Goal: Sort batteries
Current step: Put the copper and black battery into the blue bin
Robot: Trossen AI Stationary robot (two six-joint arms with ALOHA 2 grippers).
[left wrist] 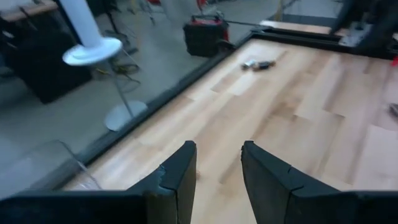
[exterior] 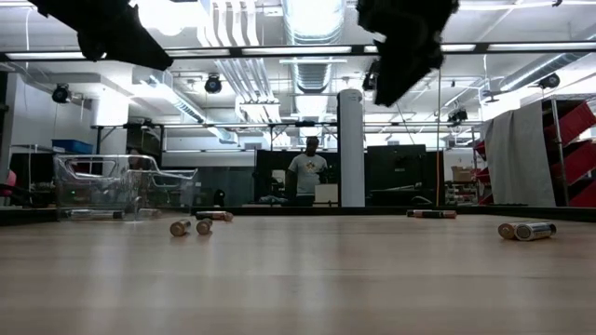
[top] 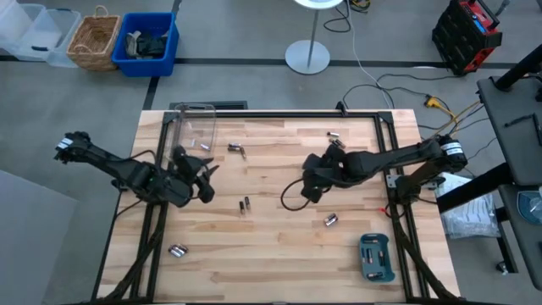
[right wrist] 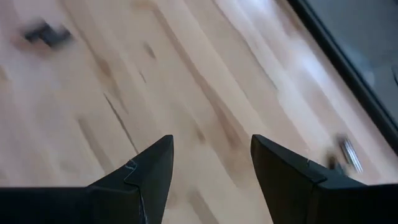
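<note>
Batteries lie scattered on the wooden table: a pair [top: 235, 149] near the clear plastic box [top: 195, 127], a pair [top: 246, 204] at mid-table, others at the near left [top: 176, 250], near right [top: 330, 220] and far right [top: 334, 135]. My left gripper [top: 208, 180] hovers open beside the box, above bare wood [left wrist: 217, 158]. My right gripper [top: 306, 185] hovers open right of centre, with only wood between its fingers [right wrist: 211, 155]. The right wrist view shows batteries [right wrist: 46, 34] farther off. In the low view both arms hang clear above the table.
A teal tray [top: 375, 257] sits at the near right corner. A black frame rail [top: 279, 113] runs along the table's far edge. The low view shows batteries [exterior: 191, 226] lying on their sides, and a person [exterior: 304, 172] stands far behind the table.
</note>
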